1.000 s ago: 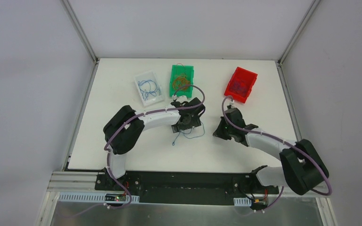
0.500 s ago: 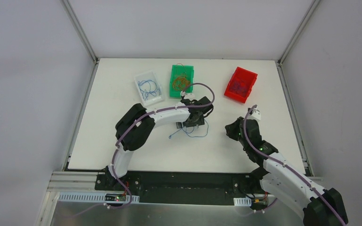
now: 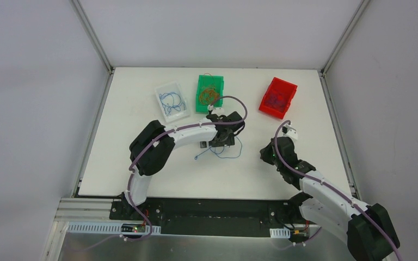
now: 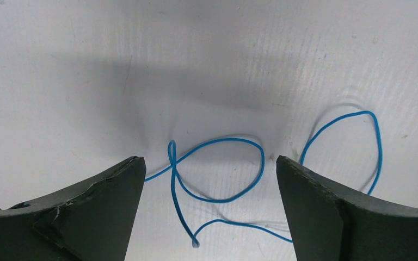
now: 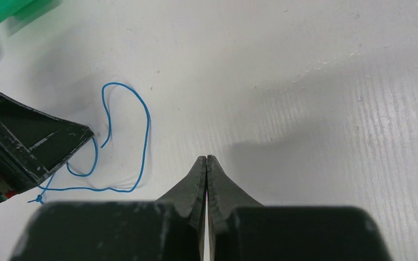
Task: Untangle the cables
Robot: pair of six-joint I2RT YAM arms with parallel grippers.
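Observation:
A thin blue cable (image 3: 226, 151) lies in loose loops on the white table near its middle. In the left wrist view the blue cable (image 4: 217, 171) lies flat between my wide-open fingers. My left gripper (image 3: 219, 142) hovers right over it, open and empty; it shows in its wrist view (image 4: 209, 166) too. My right gripper (image 3: 265, 154) is shut and empty, to the right of the cable. In the right wrist view the right gripper (image 5: 207, 159) is closed, with the blue cable (image 5: 141, 141) to its left.
Three bins stand at the back: a white bin (image 3: 172, 100) with blue wires, a green bin (image 3: 210, 93) with orange wires, a red bin (image 3: 277, 98) with dark wires. A green bin corner (image 5: 5, 13) shows in the right wrist view.
My left gripper stayed over the blue cable. My right arm drew back from the red bin to the near right, then shifted slightly.

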